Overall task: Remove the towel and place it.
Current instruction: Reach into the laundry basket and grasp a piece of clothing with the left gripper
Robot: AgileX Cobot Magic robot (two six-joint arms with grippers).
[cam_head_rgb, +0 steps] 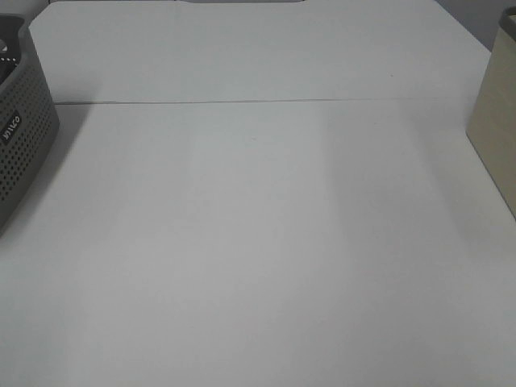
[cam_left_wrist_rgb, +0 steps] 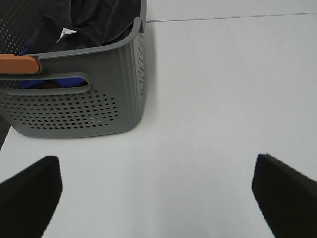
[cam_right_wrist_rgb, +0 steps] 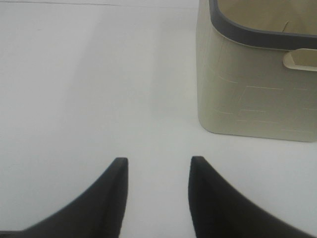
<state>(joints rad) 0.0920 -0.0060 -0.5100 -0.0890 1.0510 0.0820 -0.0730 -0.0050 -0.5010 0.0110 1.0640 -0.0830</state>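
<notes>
The towel is a dark, almost black cloth bunched inside the grey perforated basket, with a small white tag showing on it. Only the left wrist view shows it. My left gripper is open wide and empty, high over the white table, a short way from the basket's near wall. My right gripper is empty with a narrow gap between its fingers, over bare table beside the beige basket. Neither gripper shows in the exterior high view.
The grey basket stands at the table's left edge and the beige basket at its right edge. A blue cloth shows through the grey basket's handle slot, beside an orange handle. A seam crosses the white table.
</notes>
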